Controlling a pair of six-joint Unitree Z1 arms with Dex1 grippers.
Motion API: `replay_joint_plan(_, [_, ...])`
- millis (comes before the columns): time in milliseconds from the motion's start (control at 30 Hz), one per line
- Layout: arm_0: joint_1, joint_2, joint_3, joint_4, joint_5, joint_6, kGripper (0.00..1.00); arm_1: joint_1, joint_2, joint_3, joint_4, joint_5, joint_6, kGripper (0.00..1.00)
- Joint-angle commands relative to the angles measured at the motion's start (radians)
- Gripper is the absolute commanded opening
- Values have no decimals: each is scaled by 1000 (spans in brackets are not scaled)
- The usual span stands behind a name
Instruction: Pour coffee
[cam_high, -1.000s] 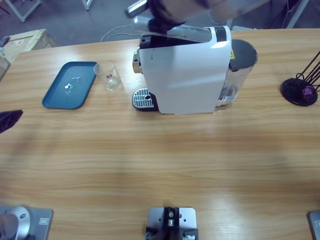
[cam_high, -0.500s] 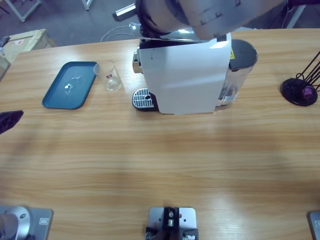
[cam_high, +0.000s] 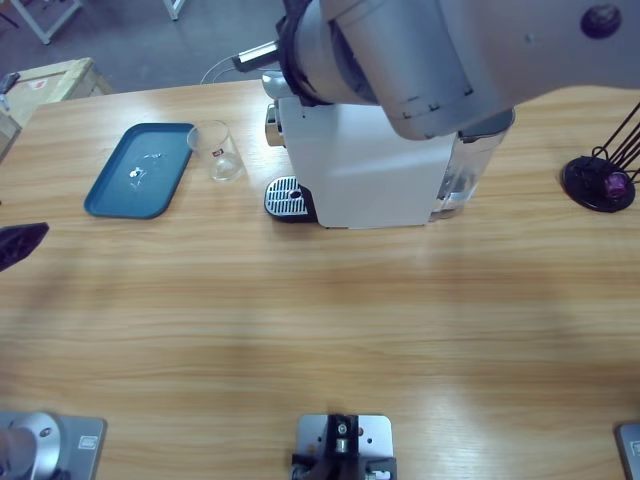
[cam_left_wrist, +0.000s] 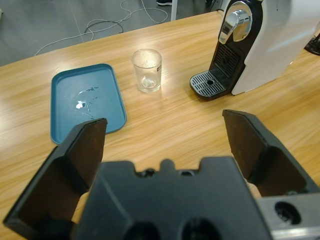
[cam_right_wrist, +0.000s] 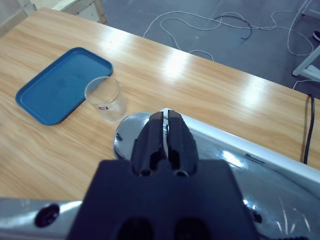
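Now your right claw (cam_right_wrist: 164, 131) sits closed over the coffee machine's (cam_high: 360, 175) chrome lever (cam_right_wrist: 200, 145). Your left claw (cam_left_wrist: 165, 145) gapes open, empty, above the tabletop (cam_high: 320, 320). The glass (cam_high: 218, 150) stands at the machine's nine o'clock, beside the blue tray (cam_high: 138, 170).

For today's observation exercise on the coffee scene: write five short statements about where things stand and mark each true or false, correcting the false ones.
1. The glass stands on the blue tray. False: it stands on the table beside the tray.
2. The left tool is open and holds nothing. True.
3. The right tool is wide open. False: its jaws are shut, above the coffee machine's chrome lever.
4. The glass is under the spout. False: the drip grate is bare.
5. The coffee machine is white. True.
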Motion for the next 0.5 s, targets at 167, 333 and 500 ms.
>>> replay_joint_plan(167, [-7,146,-11,-11,0,-2,982,-77,-345,207,-1,339,-56,1000])
replay_joint_plan(333, [-1,481,-144,-83,51,-2,977,-104,-671,139,524,301,-96,1000])
replay_joint_plan(500, [43,710,-177,-256,57,0,977,-104,-900,186,743,287,-118,1000])
